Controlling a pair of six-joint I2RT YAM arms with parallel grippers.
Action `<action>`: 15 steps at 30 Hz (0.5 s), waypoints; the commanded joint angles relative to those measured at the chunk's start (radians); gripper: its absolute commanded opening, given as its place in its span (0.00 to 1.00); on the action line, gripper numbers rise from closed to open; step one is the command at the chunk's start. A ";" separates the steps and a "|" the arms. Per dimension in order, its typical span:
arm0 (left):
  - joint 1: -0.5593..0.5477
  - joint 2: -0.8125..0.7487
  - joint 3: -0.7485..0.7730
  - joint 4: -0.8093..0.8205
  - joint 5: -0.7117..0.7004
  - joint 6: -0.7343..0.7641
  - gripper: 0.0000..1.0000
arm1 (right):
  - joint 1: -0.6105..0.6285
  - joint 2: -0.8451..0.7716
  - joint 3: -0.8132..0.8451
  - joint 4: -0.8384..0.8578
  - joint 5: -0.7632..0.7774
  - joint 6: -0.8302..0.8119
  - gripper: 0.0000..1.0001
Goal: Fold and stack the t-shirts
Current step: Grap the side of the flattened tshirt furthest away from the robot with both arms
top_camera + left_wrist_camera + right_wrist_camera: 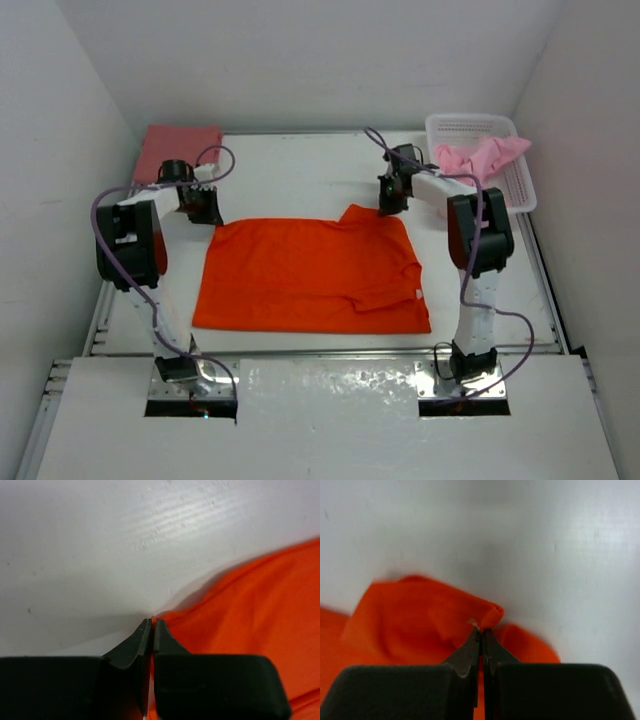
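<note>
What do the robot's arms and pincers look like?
Both the left arm and the right arm have bulky black joint housings between white links, on metal base plates. A thin purple-grey cable loops loosely along each. The left pincer and the right pincer each have two matt black fingers, blocky at the root, tapering to thin tips.

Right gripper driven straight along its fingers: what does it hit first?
The orange t-shirt: the right gripper is shut on its bunched edge. Just beyond looks like white table, though depth is unclear.
</note>
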 commanded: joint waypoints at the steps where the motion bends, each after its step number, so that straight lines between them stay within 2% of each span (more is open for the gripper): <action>1: 0.001 -0.172 -0.044 -0.013 0.018 0.187 0.00 | -0.001 -0.194 -0.143 0.066 -0.039 -0.003 0.00; 4: 0.001 -0.253 -0.105 -0.079 0.019 0.325 0.00 | -0.002 -0.440 -0.373 0.111 -0.054 -0.012 0.00; 8: 0.002 -0.355 -0.216 -0.145 0.036 0.431 0.00 | -0.004 -0.634 -0.581 0.148 -0.074 0.003 0.00; 15: 0.008 -0.402 -0.322 -0.217 0.004 0.575 0.00 | -0.002 -0.797 -0.823 0.146 -0.060 0.029 0.00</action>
